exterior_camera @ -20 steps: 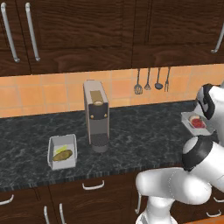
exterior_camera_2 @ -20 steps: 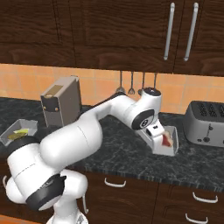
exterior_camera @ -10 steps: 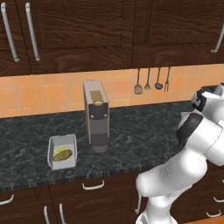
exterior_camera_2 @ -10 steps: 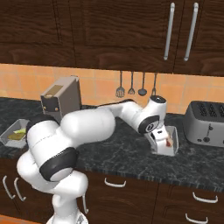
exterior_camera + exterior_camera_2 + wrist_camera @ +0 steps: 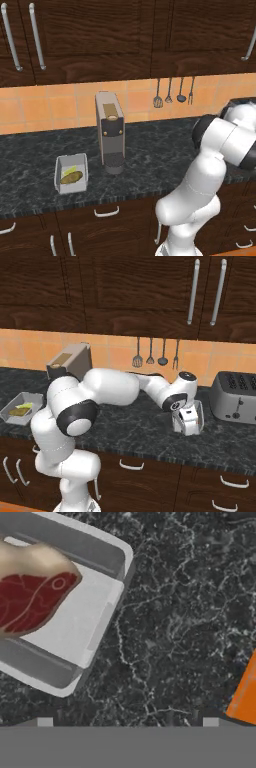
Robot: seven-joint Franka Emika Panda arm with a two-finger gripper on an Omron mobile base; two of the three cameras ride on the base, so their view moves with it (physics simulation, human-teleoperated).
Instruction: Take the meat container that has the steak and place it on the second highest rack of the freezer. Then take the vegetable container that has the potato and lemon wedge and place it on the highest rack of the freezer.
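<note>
Far left on the worktop (image 5: 150,155): vegetable container (image 5: 71,173) with potato (image 5: 71,177) and lemon wedge (image 5: 69,170), untouched, same spot as a second ago. Coffee machine (image 5: 110,131) just beside it, unmoved.

Arm has swung further right over the last second; gripper (image 5: 184,415) now low at the meat container (image 5: 188,421), near the toaster (image 5: 235,397). Hand view: steak (image 5: 31,596) sits in its container, off to the upper left, jaws spread wide, nothing between them.

Judgement: approach under way, not yet aligned; container not grasped. Freezer step unstarted.
</note>
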